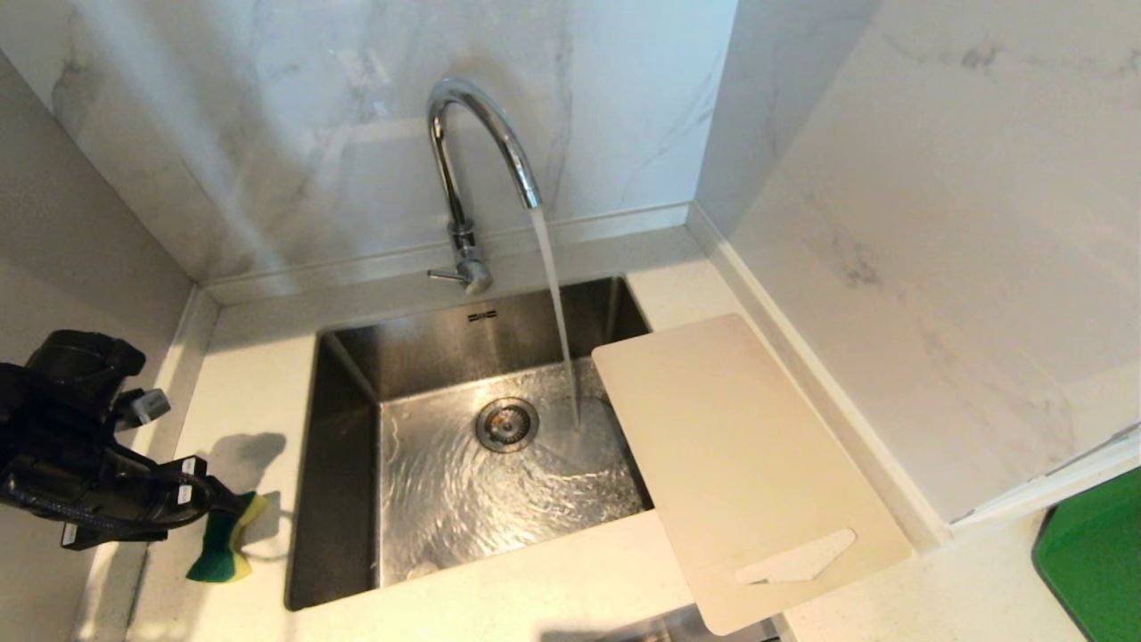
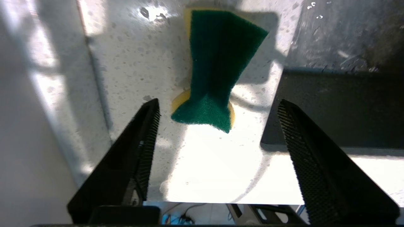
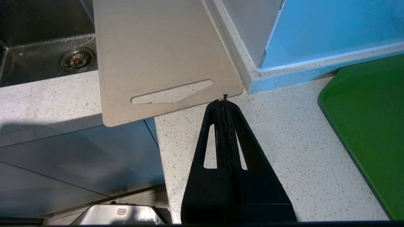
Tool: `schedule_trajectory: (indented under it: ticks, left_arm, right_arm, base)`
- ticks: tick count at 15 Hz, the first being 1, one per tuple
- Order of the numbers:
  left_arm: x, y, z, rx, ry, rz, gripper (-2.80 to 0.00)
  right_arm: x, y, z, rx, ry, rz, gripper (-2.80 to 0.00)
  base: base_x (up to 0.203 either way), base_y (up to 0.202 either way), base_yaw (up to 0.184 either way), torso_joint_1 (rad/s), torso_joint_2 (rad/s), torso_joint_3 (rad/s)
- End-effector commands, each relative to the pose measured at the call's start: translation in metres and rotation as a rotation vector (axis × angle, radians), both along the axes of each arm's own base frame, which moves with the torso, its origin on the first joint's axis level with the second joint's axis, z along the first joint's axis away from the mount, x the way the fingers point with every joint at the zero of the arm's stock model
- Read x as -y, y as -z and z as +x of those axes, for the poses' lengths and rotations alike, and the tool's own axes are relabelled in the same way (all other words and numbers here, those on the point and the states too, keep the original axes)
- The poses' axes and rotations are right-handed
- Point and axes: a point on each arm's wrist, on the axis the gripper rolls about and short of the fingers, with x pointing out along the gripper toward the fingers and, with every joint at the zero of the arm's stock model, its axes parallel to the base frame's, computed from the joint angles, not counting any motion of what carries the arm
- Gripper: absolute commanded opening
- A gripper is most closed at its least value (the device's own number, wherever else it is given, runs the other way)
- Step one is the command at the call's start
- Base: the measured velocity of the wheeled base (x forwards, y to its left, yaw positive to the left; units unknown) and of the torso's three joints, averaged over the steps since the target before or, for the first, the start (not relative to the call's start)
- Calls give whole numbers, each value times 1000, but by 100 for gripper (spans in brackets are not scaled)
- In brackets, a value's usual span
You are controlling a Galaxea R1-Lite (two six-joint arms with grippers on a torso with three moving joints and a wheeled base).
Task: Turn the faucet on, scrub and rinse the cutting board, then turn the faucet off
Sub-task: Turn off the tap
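The chrome faucet (image 1: 472, 134) stands behind the sink, and water (image 1: 557, 303) runs from its spout onto the sink floor. The pale cutting board (image 1: 731, 446) lies flat on the counter at the right, one end jutting over the sink; its handle cutout (image 3: 172, 93) is at the near end. My left gripper (image 1: 223, 504) hovers over the counter left of the sink, open (image 2: 218, 102), nothing between its fingers. A creased green-and-yellow sponge (image 2: 217, 69) lies just beyond its fingertips. My right gripper (image 3: 224, 99) is shut and empty, near the board's handle end.
The steel sink (image 1: 348, 446) has a drain (image 1: 506, 423) in its wet floor. The faucet's thin lever (image 1: 446, 275) sticks out at its base. A green tray (image 1: 1092, 562) lies at the far right. Marble walls close the back and the right.
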Motion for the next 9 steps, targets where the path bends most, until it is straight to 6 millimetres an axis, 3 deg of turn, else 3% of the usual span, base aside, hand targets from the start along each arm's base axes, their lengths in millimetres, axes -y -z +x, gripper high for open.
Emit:
schedule_trajectory:
  ticks: [1, 5, 9]
  left_arm:
    - [3, -22, -15, 80, 25, 13, -280]
    - [22, -41, -31, 169, 196, 69, -280]
    - [65, -48, -23, 227, 379, 69, -280]
  right_arm:
    - [0, 0, 0, -2, 0, 0, -280]
    - [0, 0, 0, -2, 0, 0, -280]
    - [0, 0, 0, -2, 0, 0, -280]
  base:
    - [0, 0, 0, 0, 0, 0]
    - [0, 0, 0, 0, 0, 0]
    - [0, 0, 0, 0, 0, 0]
